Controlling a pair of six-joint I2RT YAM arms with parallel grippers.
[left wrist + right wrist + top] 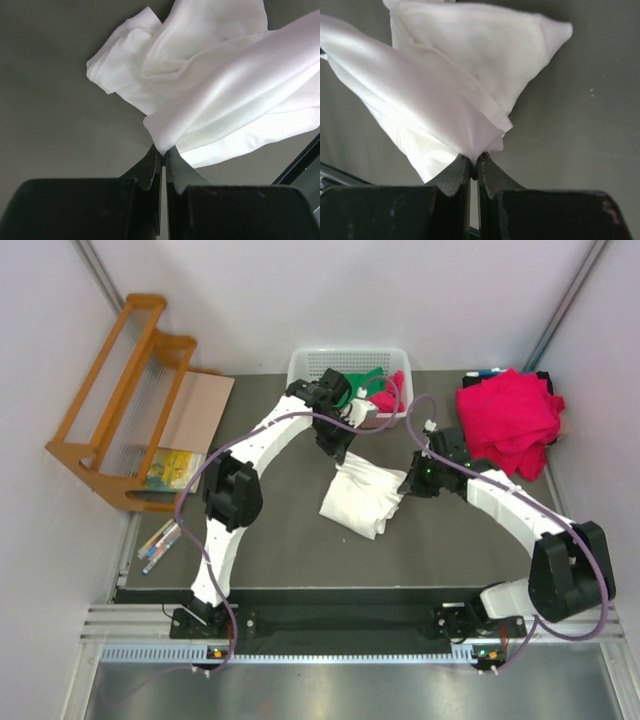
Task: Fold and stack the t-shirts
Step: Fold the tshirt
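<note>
Tabletop from above: white t-shirt [362, 498] lies bunched at the centre of the table [270, 540].
Left side: left gripper [343, 453] sits at the shirt's 11 o'clock corner.
Right side: right gripper [404, 485] sits at its 2 o'clock edge.
Other shirts: crimson pile [510, 415] at 2 o'clock on the table; green t-shirt [352, 395] and crimson t-shirt [392, 395] in the basket [300, 365] at 12 o'clock.
Left wrist view: left gripper [163, 152] is pinched together on a fold of the white t-shirt [215, 85]; the cloth fans toward 1 o'clock.
Right wrist view: right gripper [474, 162] is clamped on a corner of the white t-shirt [445, 100]; the cloth spreads toward 11 o'clock.
</note>
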